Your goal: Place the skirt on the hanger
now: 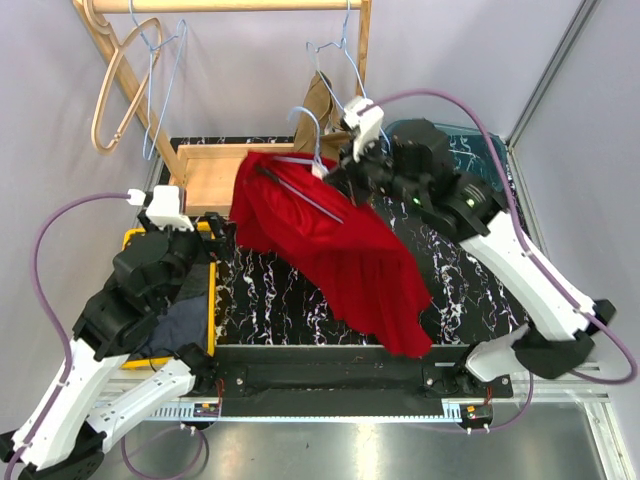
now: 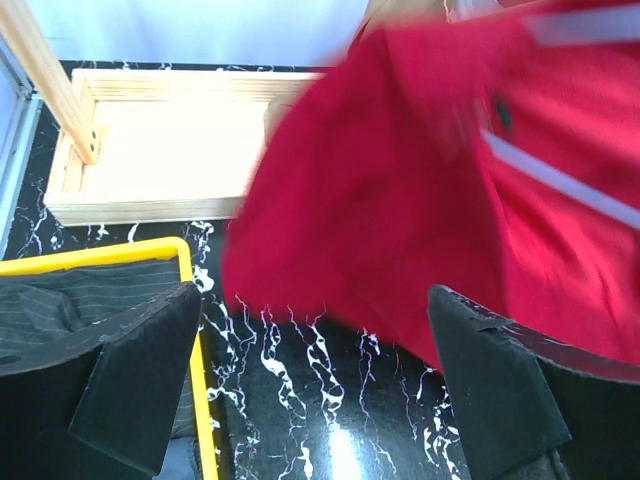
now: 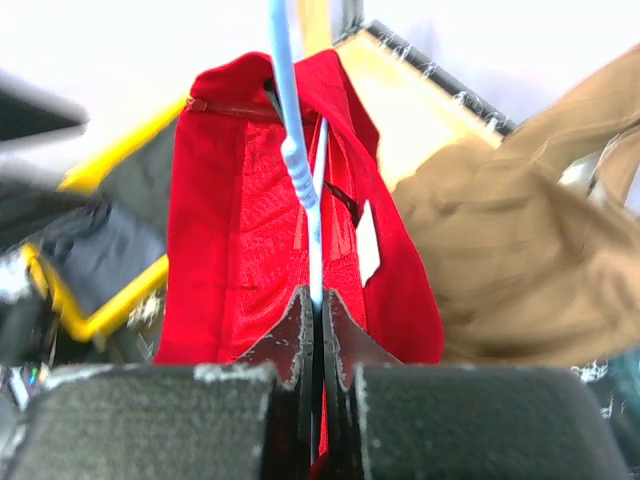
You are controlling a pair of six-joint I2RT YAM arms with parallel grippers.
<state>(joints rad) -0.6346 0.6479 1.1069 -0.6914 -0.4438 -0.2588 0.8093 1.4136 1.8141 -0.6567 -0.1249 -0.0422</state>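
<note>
A red skirt hangs on a light blue wire hanger, draped down over the black marble table. My right gripper is shut on the hanger's wire, holding it and the skirt up in the air. My left gripper is open and empty, high over the table beside the yellow bin; the skirt's edge hangs just in front of it. In the top view the left gripper sits left of the skirt.
A wooden rack with a wooden hanger, wire hangers and a hung tan garment stands at the back. Its wooden base tray lies behind the skirt. A yellow bin with dark clothes is at left.
</note>
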